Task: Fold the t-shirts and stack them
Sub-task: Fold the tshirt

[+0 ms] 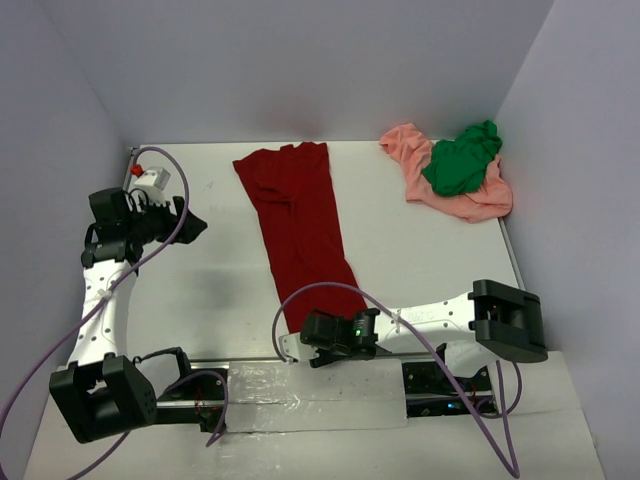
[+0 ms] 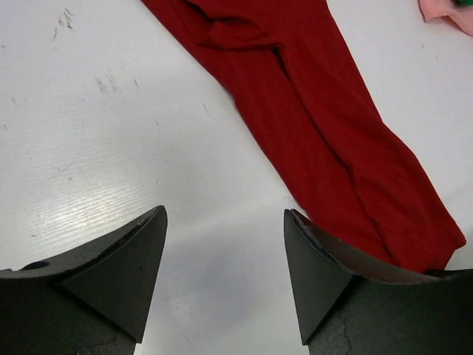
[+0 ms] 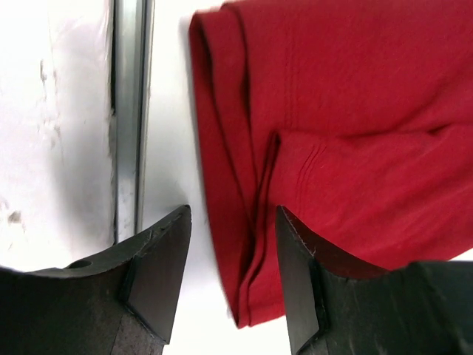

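Note:
The dark red t-shirt (image 1: pixel 300 230) lies folded into a long narrow strip down the middle of the table. The green t-shirt (image 1: pixel 462 160) sits crumpled on top of the salmon-pink t-shirt (image 1: pixel 470 200) at the back right. My right gripper (image 1: pixel 300 345) is open at the strip's near end. In the right wrist view its jaws (image 3: pixel 229 274) straddle the red cloth's folded edge (image 3: pixel 251 222) without pinching it. My left gripper (image 1: pixel 193 228) hovers open over bare table, left of the red t-shirt (image 2: pixel 332 126), with nothing between its fingers (image 2: pixel 225 274).
A small white device is mounted on my left arm. A metal rail (image 1: pixel 250 362) and a taped clear sheet (image 1: pixel 300 395) run along the near edge. Walls close in the table on three sides. Purple cables loop around both arms.

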